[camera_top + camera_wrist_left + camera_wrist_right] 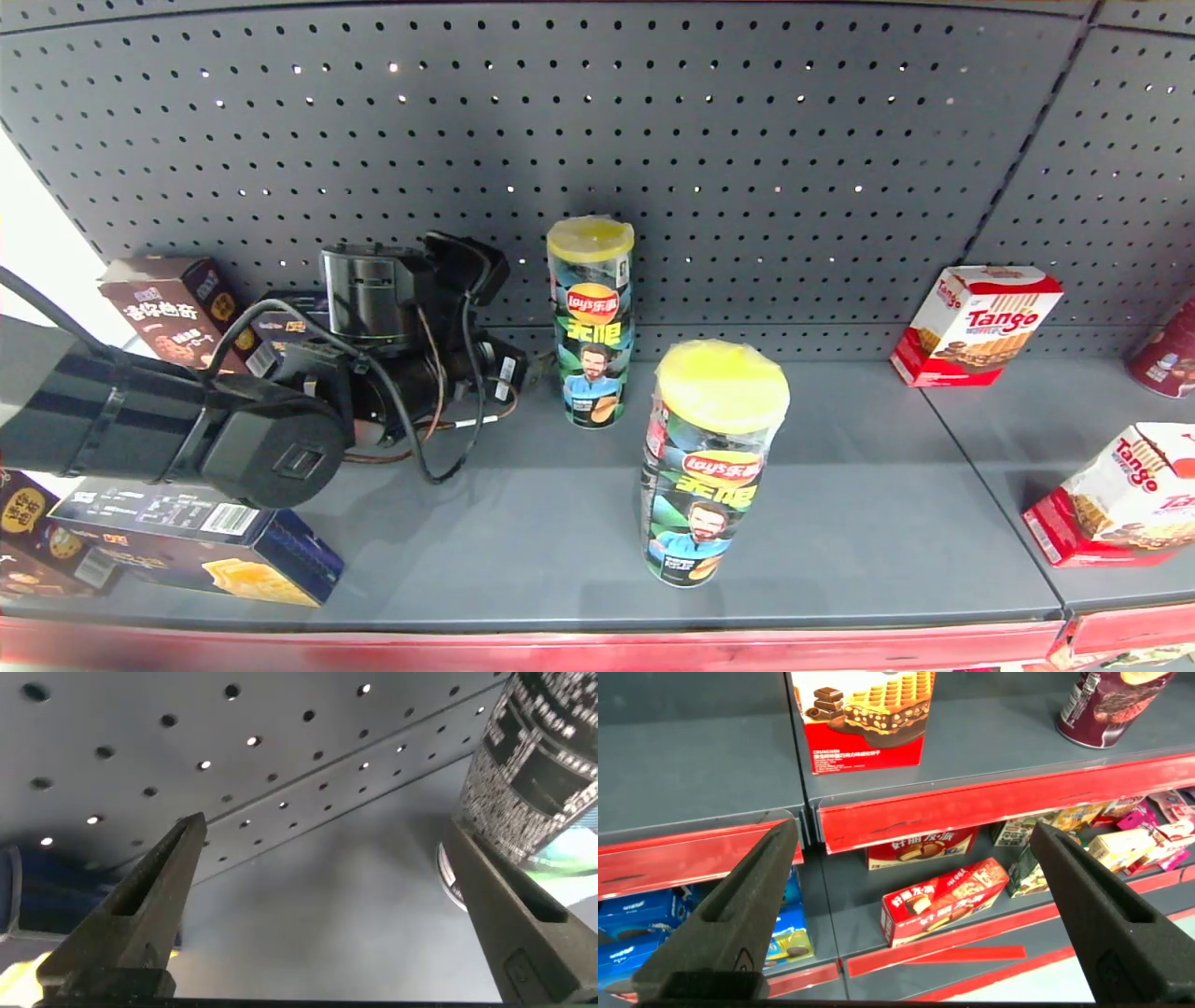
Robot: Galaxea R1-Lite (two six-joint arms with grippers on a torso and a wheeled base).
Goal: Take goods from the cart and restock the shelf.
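Left wrist view: left gripper (pixel 322 829) spread empty, chip can (pixel 537 765) just beside one finger, shelf deck (pixel 327 915) between.

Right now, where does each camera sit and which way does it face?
Head view: on the head, facing down at the shelf, rear chip can and front chip can; left arm at left.
Left wrist view: low over the shelf, facing the pegboard; open left gripper in frame.
Right wrist view: before the shelf front, facing its red edge strip and lower shelves; open right gripper in frame.
Shared: head and left wrist views both show the rear chip can and pegboard.
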